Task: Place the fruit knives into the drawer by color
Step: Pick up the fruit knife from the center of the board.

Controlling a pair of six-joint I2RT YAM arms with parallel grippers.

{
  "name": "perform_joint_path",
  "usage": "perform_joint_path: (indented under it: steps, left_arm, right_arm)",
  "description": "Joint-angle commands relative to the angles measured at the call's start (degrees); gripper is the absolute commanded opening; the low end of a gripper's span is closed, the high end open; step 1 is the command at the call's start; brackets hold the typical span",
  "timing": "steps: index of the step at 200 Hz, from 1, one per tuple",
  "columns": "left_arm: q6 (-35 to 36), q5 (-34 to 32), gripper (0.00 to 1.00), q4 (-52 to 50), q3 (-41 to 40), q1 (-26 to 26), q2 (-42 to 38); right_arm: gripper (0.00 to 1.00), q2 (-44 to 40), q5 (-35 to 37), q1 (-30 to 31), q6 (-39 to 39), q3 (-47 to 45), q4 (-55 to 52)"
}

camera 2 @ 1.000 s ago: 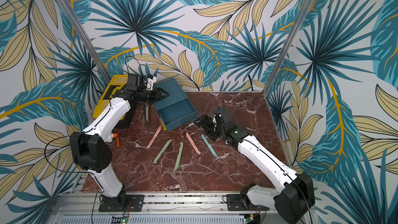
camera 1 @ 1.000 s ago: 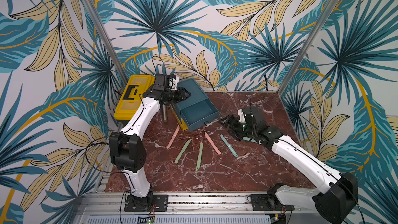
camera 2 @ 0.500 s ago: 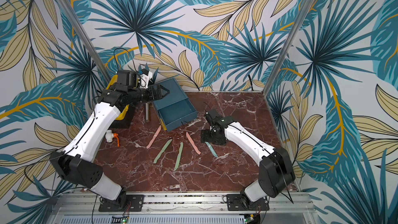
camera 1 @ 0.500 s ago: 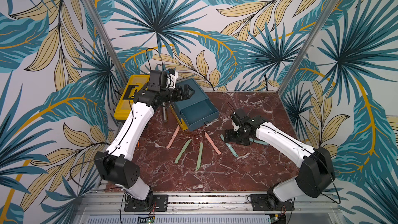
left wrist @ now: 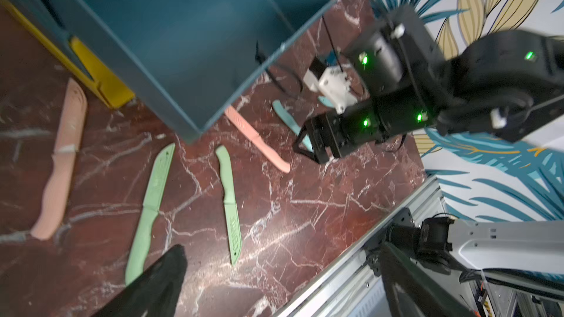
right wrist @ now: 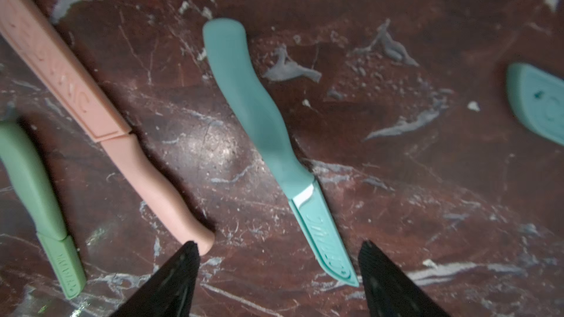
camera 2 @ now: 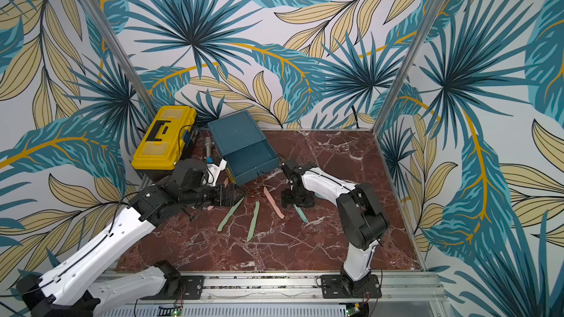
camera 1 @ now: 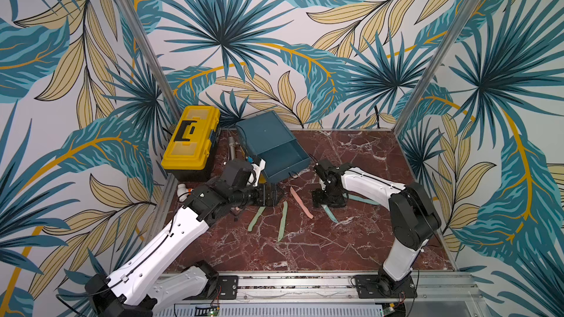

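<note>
1. You see the right gripper [right wrist: 279,257] with its 2 black fingertips [right wrist: 183,269] spread apart, gripping nothing.
2. A teal knife [right wrist: 262,123] lies flat on the red marble surface [right wrist: 427,193]. Its blade end reaches between the fingertips and touches neither.
3. A pink knife [right wrist: 116,135] lies beside it, apart. Its handle end sits just beside 1 fingertip.
4. A green knife [right wrist: 33,190] lies beyond the pink knife.
5. A 2nd teal knife [right wrist: 540,102] is cut off at the frame edge, well apart.
</note>
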Motion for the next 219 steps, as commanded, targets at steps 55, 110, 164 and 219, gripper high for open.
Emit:
perform_joint_path:
  steps: [55,110,164,219]
  left_arm:
    - [-7.87,-6.55,1.0,0.76,-3.77,-10.52,-0.59]
    - [-10.94,-7.93,1.0,2.79,-5.67,-12.64,-1.49]
    - [-10.59,-7.66,1.0,2.48,-5.82,-12.87,-1.59]
    - [-10.5,-7.29,1.0,3.22,-6.53,-13.0,-1.33]
  right_arm:
    - [0.77,4.47,0.43,-1.38,-2.16,1.35,1.93]
    - [0.53,7.09,0.34,-1.83,-3.21,3.48,2.85]
    - [0.25,6.44,1.78,-2.76,-4.42,3.08,1.51]
    - [0.35,6.54,0.67,-3.05,-3.74,2.24,2.13]
